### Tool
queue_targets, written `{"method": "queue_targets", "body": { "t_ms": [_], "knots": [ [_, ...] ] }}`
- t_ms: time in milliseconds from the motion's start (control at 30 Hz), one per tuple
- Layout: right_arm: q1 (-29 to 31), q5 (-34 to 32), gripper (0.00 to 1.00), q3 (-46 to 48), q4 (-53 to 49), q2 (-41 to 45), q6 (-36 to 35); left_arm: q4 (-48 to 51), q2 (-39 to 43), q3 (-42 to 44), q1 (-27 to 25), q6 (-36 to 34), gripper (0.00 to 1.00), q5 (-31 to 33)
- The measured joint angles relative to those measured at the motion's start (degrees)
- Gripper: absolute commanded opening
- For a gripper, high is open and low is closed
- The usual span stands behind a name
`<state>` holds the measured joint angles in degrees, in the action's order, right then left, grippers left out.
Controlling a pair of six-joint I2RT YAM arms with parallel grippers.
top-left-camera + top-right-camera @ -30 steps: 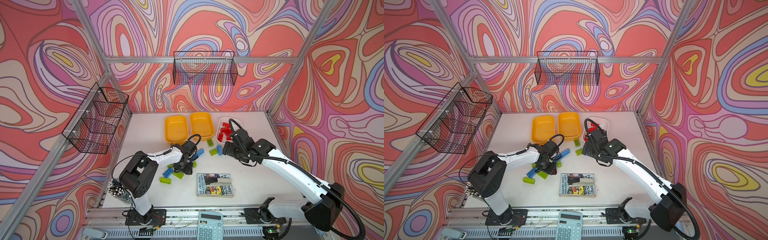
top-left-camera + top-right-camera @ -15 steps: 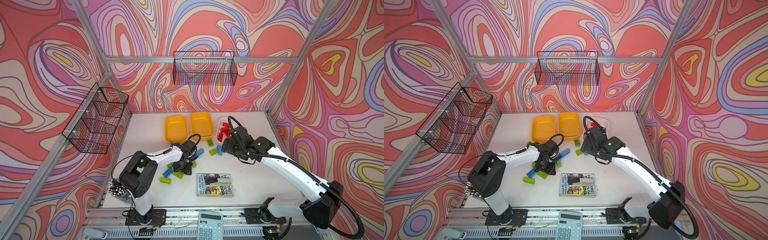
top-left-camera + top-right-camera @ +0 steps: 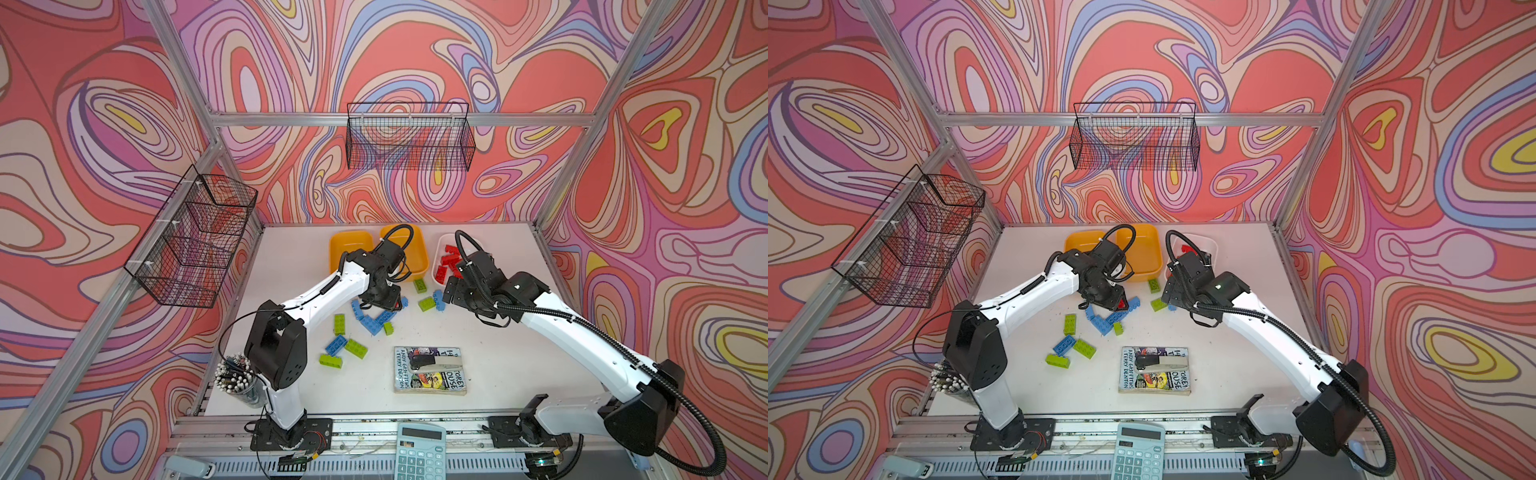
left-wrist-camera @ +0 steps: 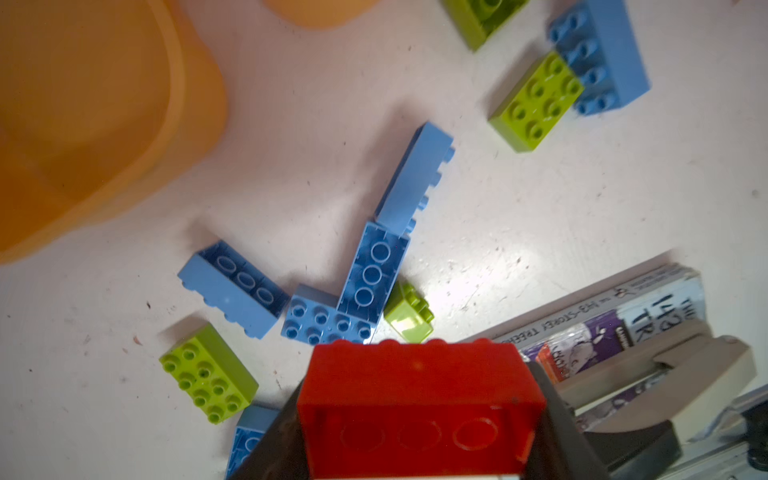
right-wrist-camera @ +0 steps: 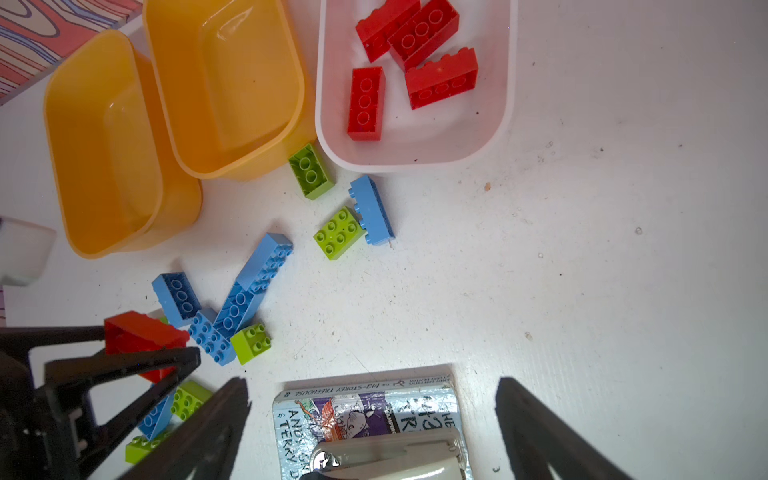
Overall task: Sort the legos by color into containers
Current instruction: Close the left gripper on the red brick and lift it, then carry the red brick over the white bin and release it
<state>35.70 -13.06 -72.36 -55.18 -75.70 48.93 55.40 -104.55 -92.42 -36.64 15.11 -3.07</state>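
My left gripper [image 3: 384, 297] [image 4: 417, 419] is shut on a red lego [image 4: 415, 382] [image 5: 139, 332], held above a cluster of blue legos [image 3: 376, 320] [image 4: 365, 278]. Lime green legos [image 3: 355, 348] [image 4: 208, 374] lie scattered around them. At the back stand two orange containers [image 3: 351, 249] [image 3: 419, 253], both empty in the right wrist view [image 5: 104, 137] [image 5: 232, 83]. Beside them, a white container [image 3: 441, 245] [image 5: 415, 156] holds several red legos [image 5: 419, 33]. Near its front corner hovers my right gripper [image 3: 451, 291] [image 5: 372, 386], open with nothing between its fingers.
A book with a grey stapler on it [image 3: 428, 370] [image 5: 374, 419] lies at the front. A calculator [image 3: 419, 453] sits on the front rail and a cup of pens [image 3: 235, 378] at the front left. Black wire baskets [image 3: 195, 237] [image 3: 409, 137] hang on the walls.
My left gripper has risen from the brick pile and moved back toward the containers with the red lego. The right gripper has barely moved, still open.
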Motion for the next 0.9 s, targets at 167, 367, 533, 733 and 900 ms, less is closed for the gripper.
{"method": "queue_targets", "body": {
  "t_ms": [167,367,533,733,900],
  "knots": [
    [-0.5,-1.3,0.98,-0.1,-1.2,1.5,-0.1,2.0,-7.7,-13.6,0.0,-0.2,0.47,-2.4],
    [-2.4,-2.6,0.98,-2.1,-3.0,3.6,-0.7,2.7,-19.1,-30.2,0.0,-0.1,0.48,-6.7],
    [-4.8,-2.8,0.98,-3.7,-3.7,4.4,-2.0,1.1,-26.7,-39.7,-0.1,1.1,0.49,-11.4],
    [-8.2,-2.3,0.98,-5.4,-4.2,4.0,-4.2,-6.3,-31.3,-41.9,-0.5,4.1,0.5,-16.5],
    [-10.6,-1.3,0.98,-8.2,-4.2,2.1,-6.3,-14.0,-33.9,-41.9,-1.1,7.6,0.51,-19.3]
  ]
}}
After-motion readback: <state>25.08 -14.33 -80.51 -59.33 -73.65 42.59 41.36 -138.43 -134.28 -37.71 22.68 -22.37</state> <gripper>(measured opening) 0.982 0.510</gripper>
